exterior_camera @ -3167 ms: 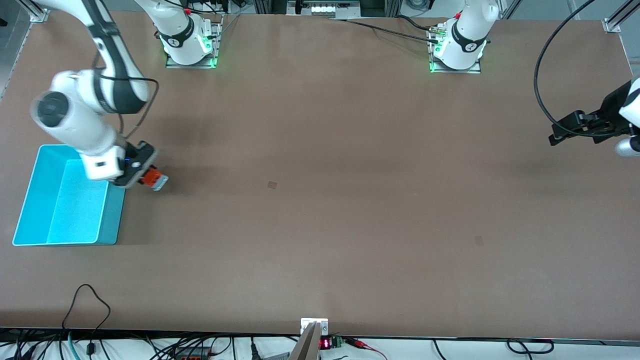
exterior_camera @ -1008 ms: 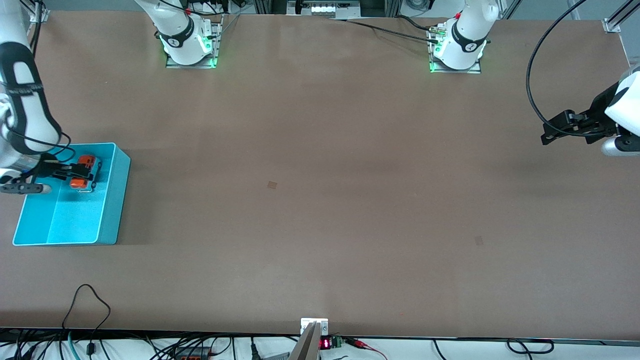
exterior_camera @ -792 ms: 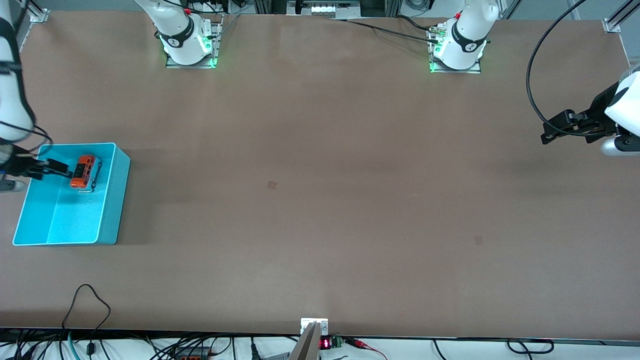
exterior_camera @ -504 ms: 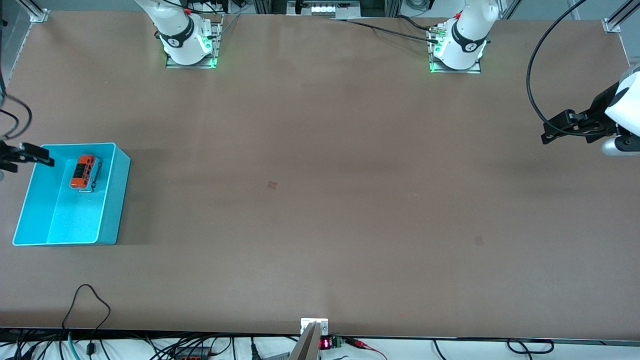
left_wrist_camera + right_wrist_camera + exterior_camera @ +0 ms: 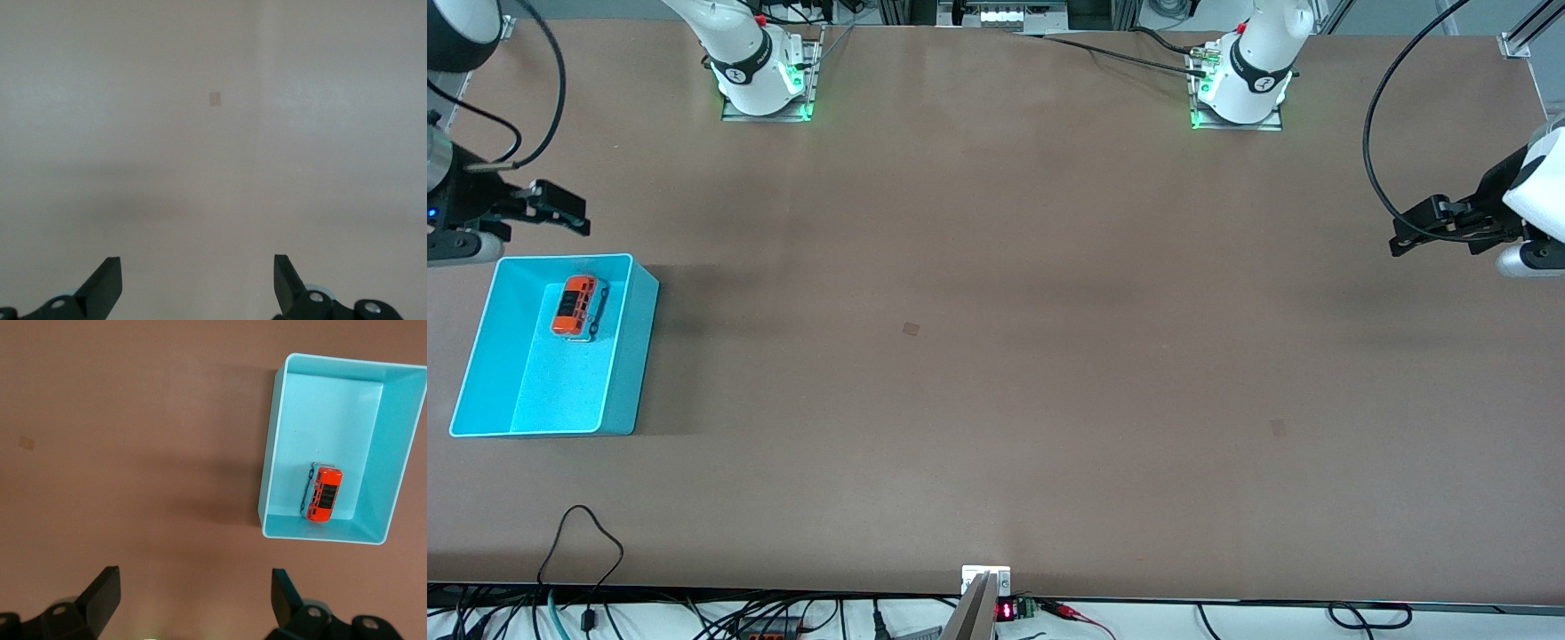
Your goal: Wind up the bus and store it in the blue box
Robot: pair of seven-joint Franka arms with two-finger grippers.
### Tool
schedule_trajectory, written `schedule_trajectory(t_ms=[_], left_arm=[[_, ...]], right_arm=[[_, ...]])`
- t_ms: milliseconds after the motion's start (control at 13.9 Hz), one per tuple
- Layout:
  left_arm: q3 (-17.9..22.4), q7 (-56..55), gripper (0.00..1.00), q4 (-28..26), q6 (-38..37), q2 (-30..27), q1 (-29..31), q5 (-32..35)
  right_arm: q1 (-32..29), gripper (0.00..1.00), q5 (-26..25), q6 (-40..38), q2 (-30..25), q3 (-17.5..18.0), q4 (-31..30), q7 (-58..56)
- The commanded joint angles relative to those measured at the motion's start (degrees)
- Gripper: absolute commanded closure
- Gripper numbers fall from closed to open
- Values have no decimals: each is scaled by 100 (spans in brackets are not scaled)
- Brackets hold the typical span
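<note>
I see a glossy orange plastic bus at 12 o'clock in the smooth plastic box, on a matt brown table.

No text, label or brand can be read on anything in these views. A small red-lit display sits just below the table's near edge at its middle, its digits too small to make out. Each arm base carries a curved dark band.
</note>
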Motion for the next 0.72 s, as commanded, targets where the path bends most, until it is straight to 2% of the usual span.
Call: schedule_trajectory(t_ms=[0, 360, 576, 648], left_arm=[[-23, 101, 0, -67, -20, -107, 20, 27], [-23, 101, 0, -67, -28, -107, 29, 27], [-31, 101, 0, -67, -2, -107, 20, 27], [-31, 101, 0, -67, -11, -107, 29, 27]], right_arm=[[415, 0, 130, -11, -59, -525, -142, 41], [397, 0, 166, -29, -15, -446, -80, 32], [380, 0, 718, -29, 37, -446, 7, 540], [380, 0, 719, -29, 72, -446, 34, 568]])
